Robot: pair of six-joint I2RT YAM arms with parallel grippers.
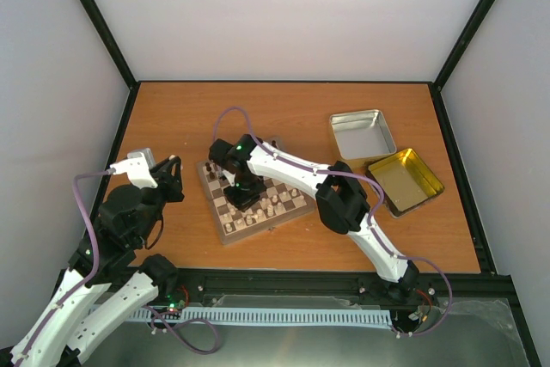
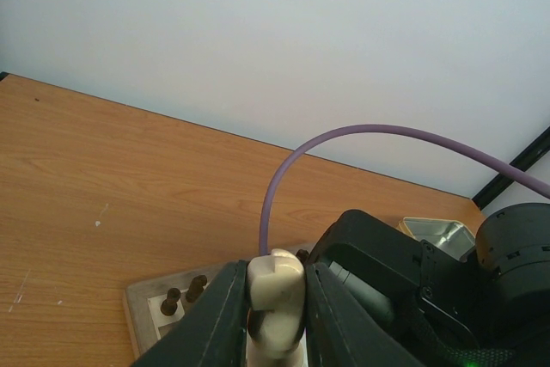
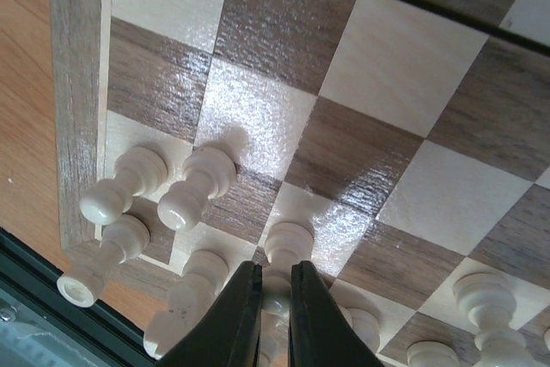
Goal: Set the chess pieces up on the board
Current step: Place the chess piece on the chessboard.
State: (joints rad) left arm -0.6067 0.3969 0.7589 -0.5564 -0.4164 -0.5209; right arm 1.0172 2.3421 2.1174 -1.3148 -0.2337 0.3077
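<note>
Your right gripper (image 3: 273, 274) is pinching a cream pawn (image 3: 288, 242) over the board (image 3: 77, 83), near its rim; your left gripper (image 2: 275, 272) is clamping a cream piece (image 2: 275, 298) beside the board.

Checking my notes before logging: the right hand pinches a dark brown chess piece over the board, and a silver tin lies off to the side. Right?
Not quite. The right wrist view shows the right hand pinching a pale cream chess piece, not a dark brown one. It is over the board, and the silver tin does lie off to the side.
</note>
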